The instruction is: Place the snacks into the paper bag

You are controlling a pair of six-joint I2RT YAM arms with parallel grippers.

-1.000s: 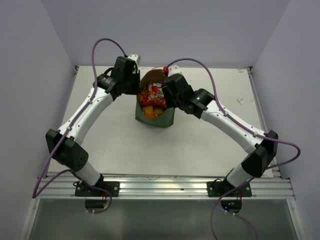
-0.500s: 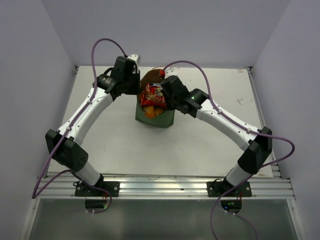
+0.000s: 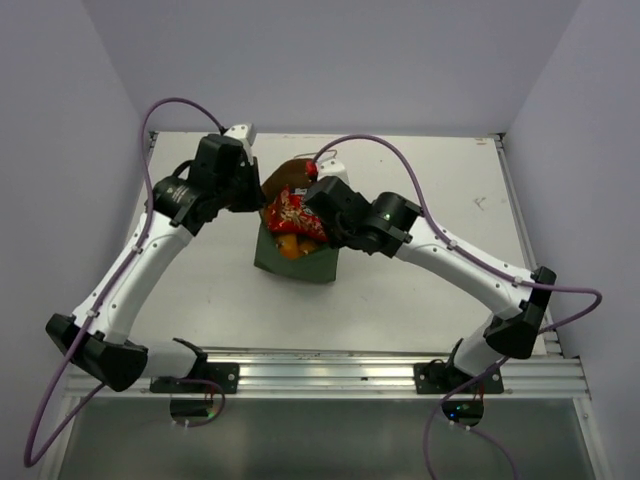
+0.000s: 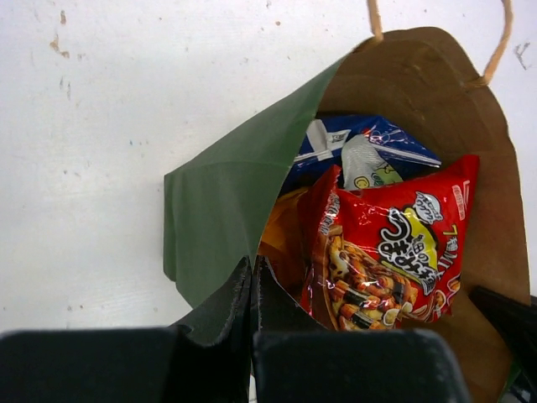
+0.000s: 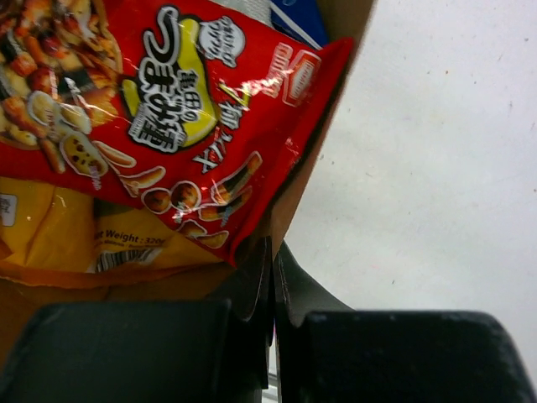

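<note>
This is a robotics lab test cell. A bare white table (image 3: 200, 290), scuffed and speckled, is boxed in on three sides by plain pale walls (image 3: 330, 60). Two white-and-black robot arms, the left arm (image 3: 130, 268) and the right arm (image 3: 465, 262), are bolted to a metal rail (image 3: 330, 372) along the table's near edge. Purple cables (image 3: 175, 100) loop from them.

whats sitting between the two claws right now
The red snack packet, sticking out of the paper bag; left claw and right claw pinch the bag's opposite rims. Top view shows it.
</note>
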